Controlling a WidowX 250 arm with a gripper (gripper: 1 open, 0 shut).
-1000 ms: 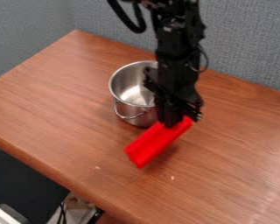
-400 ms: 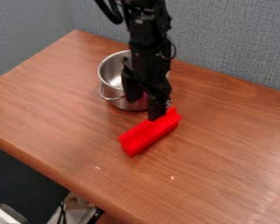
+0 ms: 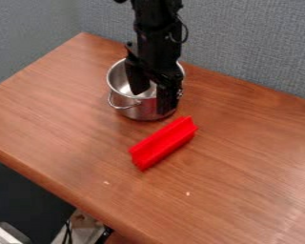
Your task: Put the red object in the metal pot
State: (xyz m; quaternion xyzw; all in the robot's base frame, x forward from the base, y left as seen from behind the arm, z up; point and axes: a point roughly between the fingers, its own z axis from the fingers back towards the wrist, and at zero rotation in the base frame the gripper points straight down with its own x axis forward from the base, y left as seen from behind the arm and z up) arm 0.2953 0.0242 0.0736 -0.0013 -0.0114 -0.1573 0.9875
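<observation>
Over the steel pot (image 3: 138,93) the gripper (image 3: 156,95) is hanging open and empty, the red block (image 3: 163,143) lying nearer on the table (image 3: 53,105), so it needs regrasping.

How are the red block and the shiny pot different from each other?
The red block is a long, flat-sided bar lying on its side; the pot is round, hollow and stands upright. The block is matte bright red; the pot is shiny bare metal. The block lies clear of the gripper, which hangs over the pot. Both rest on the table.
</observation>
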